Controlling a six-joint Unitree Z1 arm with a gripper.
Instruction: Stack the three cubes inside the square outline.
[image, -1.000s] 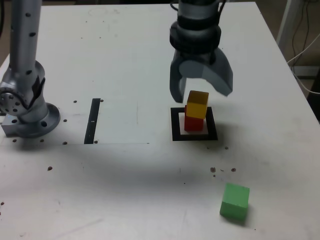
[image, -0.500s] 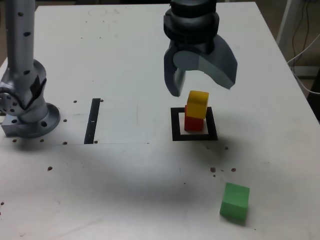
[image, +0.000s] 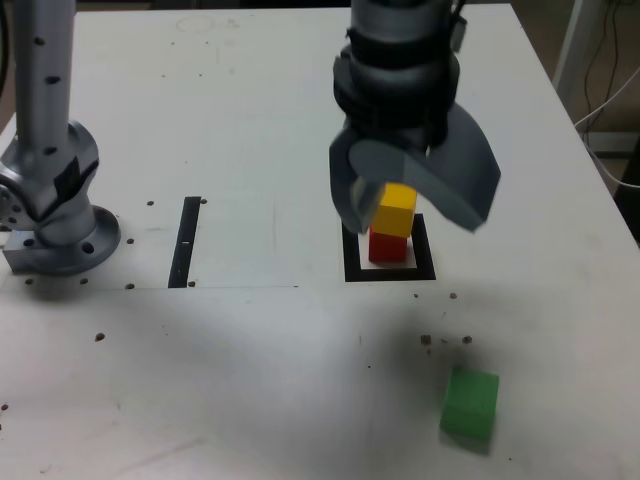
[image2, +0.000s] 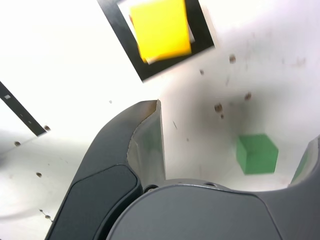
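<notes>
The yellow cube (image: 397, 208) rests on the red cube (image: 388, 246) inside the square outline (image: 352, 262). In the wrist view the yellow cube (image2: 160, 27) covers the red one within the square outline (image2: 125, 30). The green cube (image: 470, 402) lies alone near the front of the table, toward the exterior view's right, and the wrist view shows it (image2: 256, 153) too. My gripper (image: 412, 208) hangs above the stack, open wide, with nothing between its fingers (image2: 147, 145). It touches neither cube.
A narrow black strip (image: 185, 242) lies on the table toward the exterior view's left. The arm's base (image: 50, 190) stands at the far left. Small dark specks dot the white table (image: 250, 380) between the stack and the green cube.
The gripper has stayed wide open, lifted clear of the yellow cube and shifted toward the table's front. The stacked cubes and the green cube have stayed put.
</notes>
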